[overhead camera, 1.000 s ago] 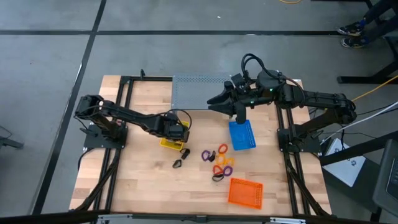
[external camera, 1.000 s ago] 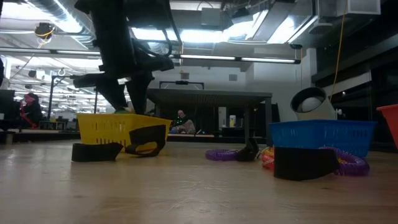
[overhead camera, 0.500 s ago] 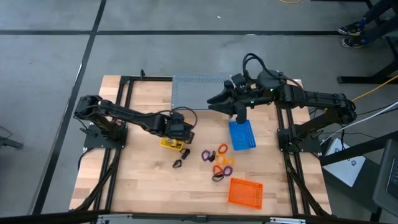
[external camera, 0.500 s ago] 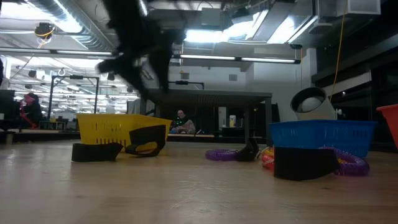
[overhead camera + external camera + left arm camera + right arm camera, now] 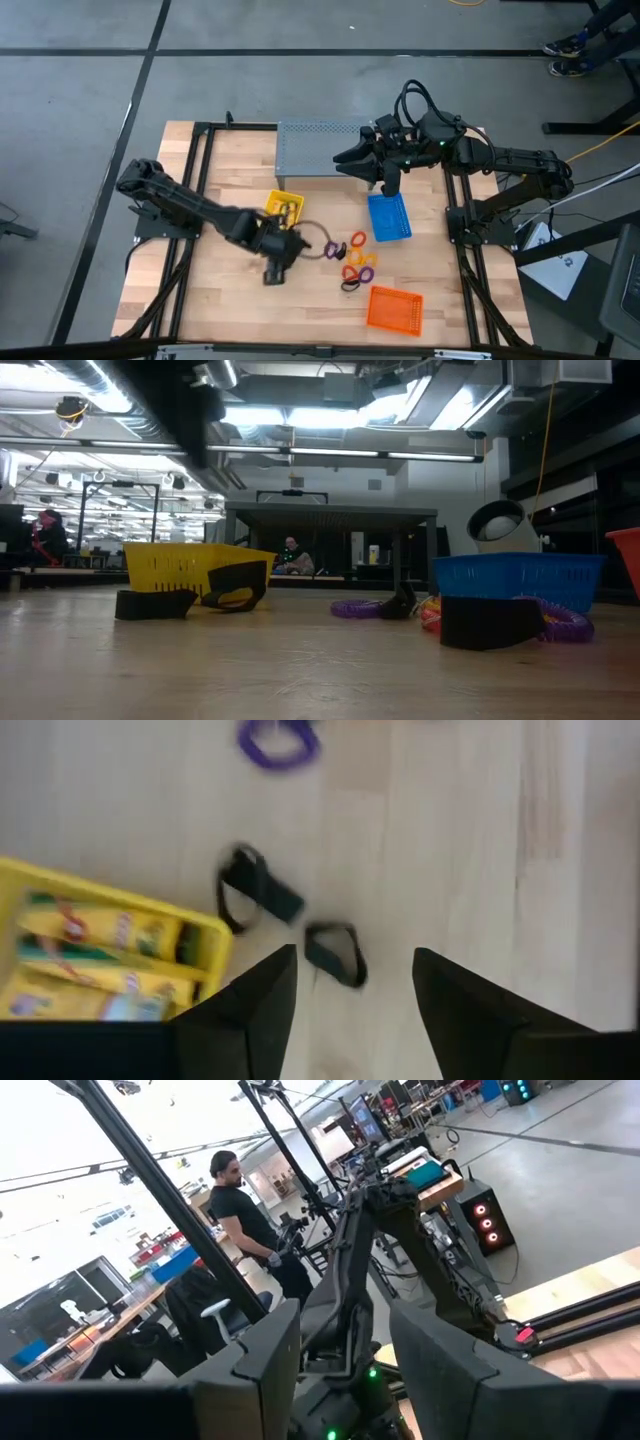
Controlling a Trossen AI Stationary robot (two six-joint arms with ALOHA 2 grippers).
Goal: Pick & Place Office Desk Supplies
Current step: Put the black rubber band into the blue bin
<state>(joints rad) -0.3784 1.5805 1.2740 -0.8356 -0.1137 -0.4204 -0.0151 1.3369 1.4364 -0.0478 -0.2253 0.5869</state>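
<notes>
My left gripper (image 5: 355, 960) hangs open above the bare wood, pointing steeply down, with a black clip (image 5: 335, 952) lying on the table below the gap between its fingers. A second black clip (image 5: 255, 895) lies beside it. The yellow tray (image 5: 283, 208) next to them holds yellow-and-white packets (image 5: 90, 935). A purple loop (image 5: 330, 250) and orange and yellow loops (image 5: 358, 262) lie toward the table's right. My right gripper (image 5: 342, 160) waits open, held high and level over the far side.
A blue tray (image 5: 390, 217) stands under my right arm and an orange tray (image 5: 394, 308) near the front edge. A grey perforated stand (image 5: 320, 148) sits at the far middle. In the room beyond the table stands a person (image 5: 240, 1205).
My left gripper has risen out of the yellow tray and swung toward the table's near edge, rolling about its own axis as it went; it now hangs over the black clips. The tray and the clips have stayed where they were.
</notes>
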